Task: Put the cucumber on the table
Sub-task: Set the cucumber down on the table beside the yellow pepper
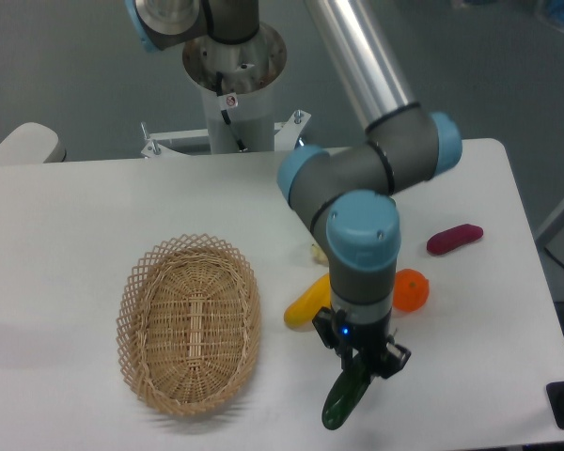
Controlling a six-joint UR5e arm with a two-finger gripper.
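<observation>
Cucumber [345, 398] is held at its upper end by the gripper [362, 362], whose two fingers are clamped on it, over the near part of the table [75, 216], right of centre. The free lower end points near and slightly left; the long axis runs steeply down from the gripper toward the near edge, tilted rather than level. Whether the lower tip touches the tabletop cannot be told from this view.

Progress, as judged: the cucumber is in hand and carried over bare table surface, so pickup and transport appear done. Remaining: lower it until it rests on the table, release, and withdraw.

Surroundings: a woven wicker basket [189, 322] stands well to the left. A yellow vegetable [305, 299] lies just left of the arm's wrist, an orange round item [410, 289] just to its right, and a dark red oblong item [454, 239] farther right. All are apart from the cucumber.
</observation>
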